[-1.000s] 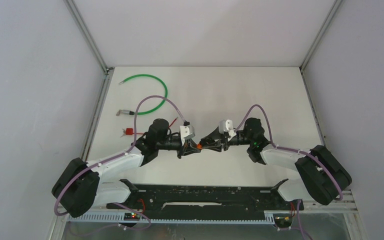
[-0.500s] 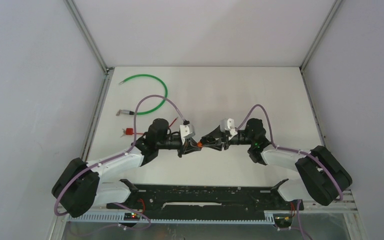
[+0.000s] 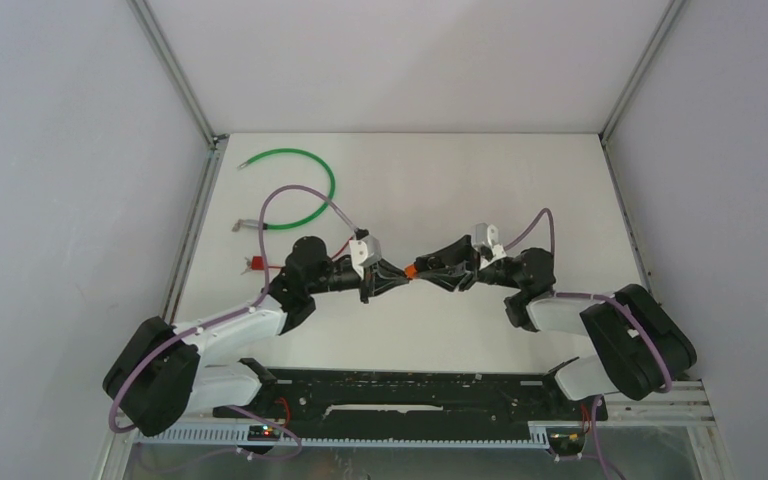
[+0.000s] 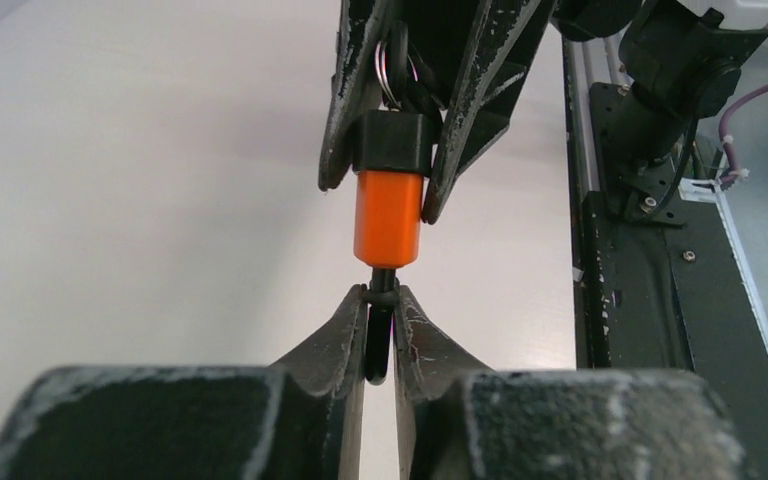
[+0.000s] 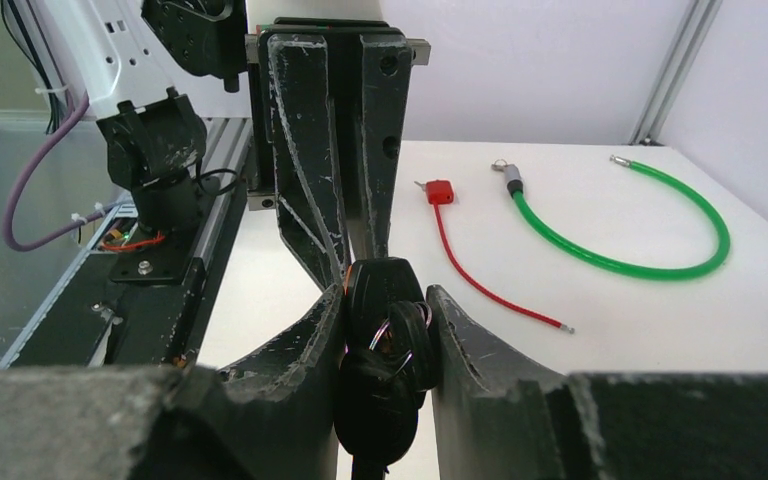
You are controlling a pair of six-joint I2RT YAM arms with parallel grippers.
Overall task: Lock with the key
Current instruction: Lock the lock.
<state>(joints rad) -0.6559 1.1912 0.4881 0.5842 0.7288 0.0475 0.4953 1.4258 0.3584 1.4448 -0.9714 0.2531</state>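
A small orange lock with a black cap hangs in the air between my two grippers above the table. My left gripper is shut on the thin black stem at the lock's near end. My right gripper is shut on a bunch of black keys on a metal ring, at the lock's capped end. Whether a key blade sits in the lock is hidden. In the top view the lock shows between the left gripper and the right gripper, tip to tip.
A green cable lies at the back left of the table and also shows in the right wrist view. A red cable with a red plug lies near it. A black rail runs along the near edge.
Both wrists have turned and the meeting point of the grippers has moved slightly up and to the right. The right arm has risen a little. Both grips have held.
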